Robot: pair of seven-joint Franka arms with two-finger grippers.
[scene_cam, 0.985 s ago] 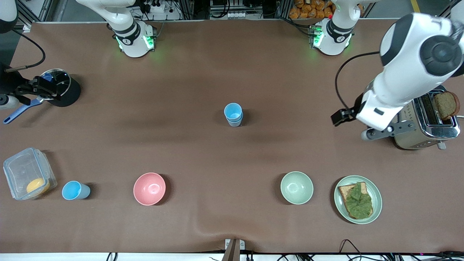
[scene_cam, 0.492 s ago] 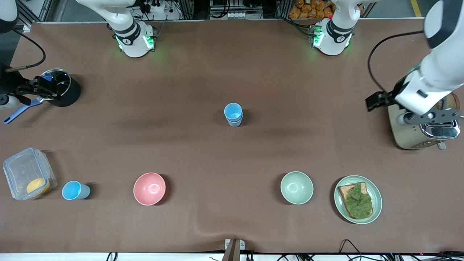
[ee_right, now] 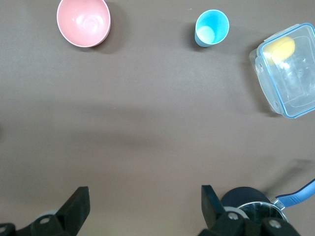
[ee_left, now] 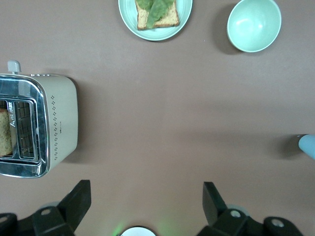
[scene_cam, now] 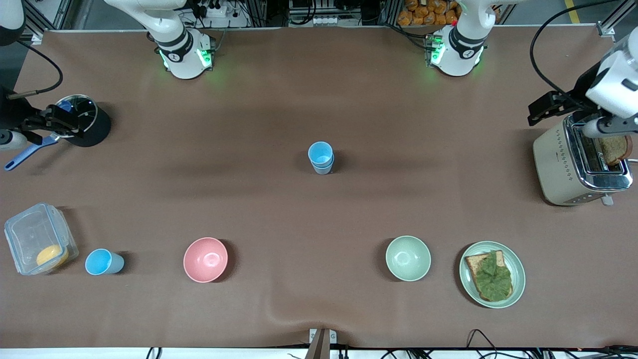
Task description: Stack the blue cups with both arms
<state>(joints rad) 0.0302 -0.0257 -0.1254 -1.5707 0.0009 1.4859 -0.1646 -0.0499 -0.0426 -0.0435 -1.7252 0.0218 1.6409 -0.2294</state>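
Note:
Two blue cups [scene_cam: 320,157] stand nested in one stack at the table's middle; their edge shows in the left wrist view [ee_left: 307,146]. A single blue cup [scene_cam: 102,262] stands upright near the front camera at the right arm's end, also in the right wrist view [ee_right: 211,28]. My left gripper [scene_cam: 558,107] [ee_left: 146,196] is open and empty, high in the air beside the toaster [scene_cam: 578,167]. My right gripper [scene_cam: 52,123] [ee_right: 143,201] is open and empty, up beside the black pot [scene_cam: 87,124].
A pink bowl [scene_cam: 205,259] and a pale green bowl [scene_cam: 407,258] stand near the front camera. A plate with toast and lettuce [scene_cam: 518,291] lies beside the green bowl. A clear lidded container [scene_cam: 30,234] stands beside the single cup. The toaster holds bread.
The left arm has swung away from the table's middle toward its own end and risen, uncovering the toaster. The right arm and the cups have not moved.

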